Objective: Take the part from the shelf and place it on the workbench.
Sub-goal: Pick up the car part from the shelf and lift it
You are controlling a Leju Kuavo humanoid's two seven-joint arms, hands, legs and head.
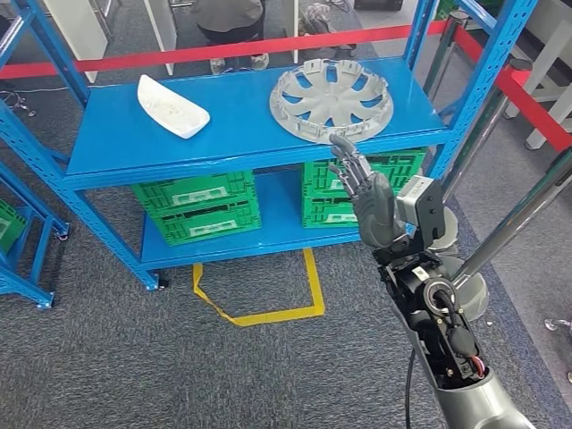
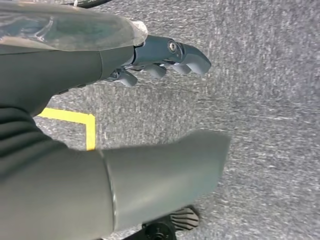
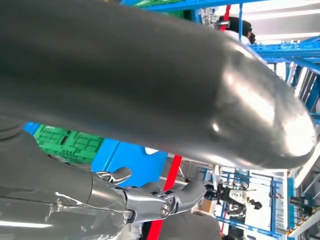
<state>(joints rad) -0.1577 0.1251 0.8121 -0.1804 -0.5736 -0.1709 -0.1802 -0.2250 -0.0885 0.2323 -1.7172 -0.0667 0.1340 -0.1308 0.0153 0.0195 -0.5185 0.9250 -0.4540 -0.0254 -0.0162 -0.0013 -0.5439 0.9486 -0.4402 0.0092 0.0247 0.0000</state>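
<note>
A silver wheel cover [image 1: 331, 96] lies flat at the right of the blue shelf's top board [image 1: 243, 125]. At its left lies a white curved part [image 1: 172, 107]. My right hand [image 1: 364, 192] is raised just in front of the shelf's edge, below the wheel cover, its fingers spread and holding nothing. In the right wrist view the same hand [image 3: 151, 80] has its thumb and fingers apart with only air between them. My left hand [image 2: 68, 75] hangs over the grey carpet, fingers stretched out, nothing in it.
Green crates [image 1: 199, 206] [image 1: 337, 192] stand on the lower shelf board. Yellow tape [image 1: 270, 308] marks the carpet before the shelf. Red barrier tape [image 1: 236, 49] runs behind it, where a person [image 1: 229, 22] sits. Metal barrier posts [image 1: 512, 223] rise on the right; another blue rack [image 1: 21, 241] stands left.
</note>
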